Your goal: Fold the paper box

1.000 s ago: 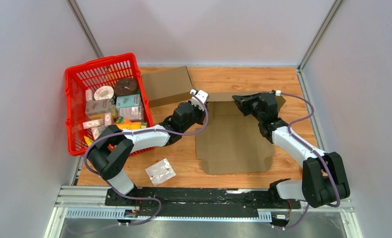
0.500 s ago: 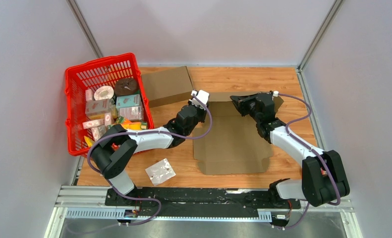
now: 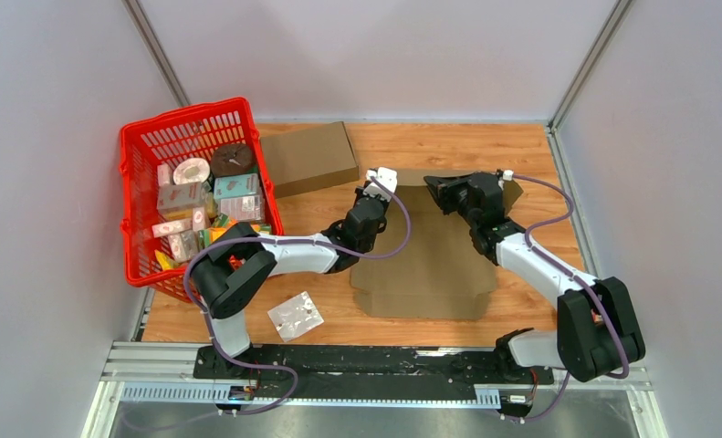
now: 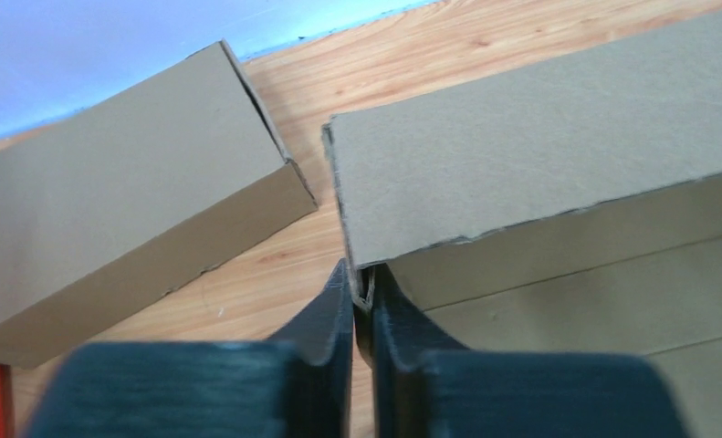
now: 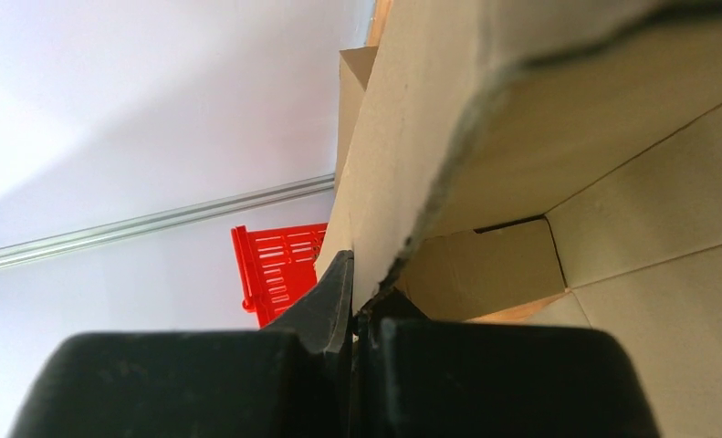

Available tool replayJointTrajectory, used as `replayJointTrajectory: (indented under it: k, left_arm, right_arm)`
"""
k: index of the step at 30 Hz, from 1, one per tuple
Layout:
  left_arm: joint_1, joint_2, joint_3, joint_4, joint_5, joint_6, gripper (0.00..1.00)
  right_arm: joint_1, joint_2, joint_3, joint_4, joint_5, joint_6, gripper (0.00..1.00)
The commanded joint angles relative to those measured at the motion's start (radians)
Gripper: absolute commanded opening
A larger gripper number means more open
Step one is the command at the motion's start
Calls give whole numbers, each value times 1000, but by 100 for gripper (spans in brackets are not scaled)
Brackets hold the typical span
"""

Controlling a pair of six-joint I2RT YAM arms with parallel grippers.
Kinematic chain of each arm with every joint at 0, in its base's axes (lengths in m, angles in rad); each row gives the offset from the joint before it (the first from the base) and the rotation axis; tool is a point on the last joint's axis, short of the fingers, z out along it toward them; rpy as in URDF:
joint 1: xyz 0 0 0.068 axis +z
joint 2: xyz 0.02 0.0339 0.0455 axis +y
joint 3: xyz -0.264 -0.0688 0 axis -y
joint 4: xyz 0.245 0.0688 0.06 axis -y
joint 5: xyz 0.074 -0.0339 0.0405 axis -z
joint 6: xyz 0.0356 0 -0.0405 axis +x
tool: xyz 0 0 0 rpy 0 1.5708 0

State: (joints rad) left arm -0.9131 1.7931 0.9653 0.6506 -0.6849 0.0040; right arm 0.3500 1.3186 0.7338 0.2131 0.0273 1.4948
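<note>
The paper box is a flat brown cardboard blank lying mid-table, its far flap raised off the wood. My left gripper pinches that flap's left corner; in the left wrist view the left gripper has its fingers pressed on the cardboard edge. My right gripper holds the same flap farther right. In the right wrist view the right gripper is shut on the flap, which stands up beside the box's inner panel.
A red basket full of small packages stands at the far left. A closed cardboard box lies beside it at the back, also seen as the closed box. A clear plastic packet lies near the front edge.
My left gripper has moved right to the flap's left corner and closed on it. The cardboard blank has slid slightly to the left. The right gripper has kept its grip.
</note>
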Motion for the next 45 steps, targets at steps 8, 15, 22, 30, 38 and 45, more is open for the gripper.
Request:
replayJointTrajectory:
  k: [8,15,22,30,38,45]
  left_arm:
    - [-3,-11,11,-46,-33,76,0]
    - [-3,-38,-45,15,19,91,0]
    - [-3,-49,-53,6,24,71,0]
    - [-3,-70,-74,-3,28,57,0]
    - [-3,-72,-73,-3,44,54,0]
    - [-3,-78,-76,-5,39,51,0]
  right_arm:
    - [34,-51,61,-274,46,-185,33]
    - [-62,-146,361,-697,-98,-965,83]
    - [-216,-121,561,-1028,-101,-1181,94]
    - [-341,31,536,-844,-420,-1134,92]
    - [-370,111,486,-696,-576,-1010,53]
    - [-410,110,363,-530,-630,-825,9]
